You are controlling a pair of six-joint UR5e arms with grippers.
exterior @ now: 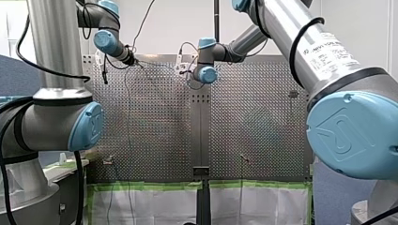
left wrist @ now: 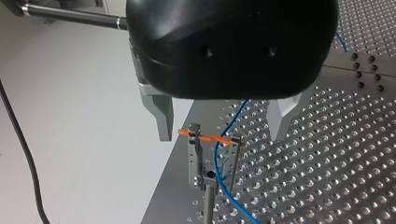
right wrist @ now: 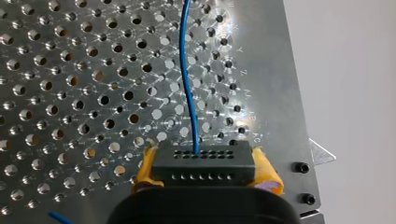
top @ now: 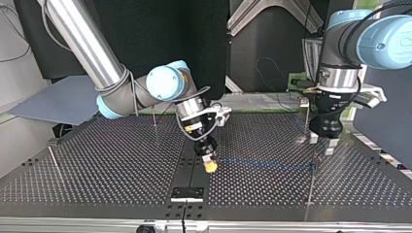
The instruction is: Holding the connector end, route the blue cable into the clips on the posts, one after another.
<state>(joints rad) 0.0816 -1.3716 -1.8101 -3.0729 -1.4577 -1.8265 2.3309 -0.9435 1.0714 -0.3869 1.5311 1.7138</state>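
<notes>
One line to mind: from the connector (right wrist: 204, 165), clamped between the yellow pads (right wrist: 267, 171) of my right gripper (top: 210, 165), out along the blue cable (top: 265, 164) toward 3 o'clock in the top view, nearly level above the worktop (top: 97, 165), as far as the post (top: 311, 191) beneath my left gripper (left wrist: 219, 123). Over there, metal fingers (left wrist: 159, 116) apart and holding nothing, poised just above the orange-levered clip (left wrist: 210, 137), with the cable passing between the clip's two heads and down beside the post; seated or merely resting, hard to tell. Likely calls for the right side to lead, being the one on the cable's long axis.
</notes>
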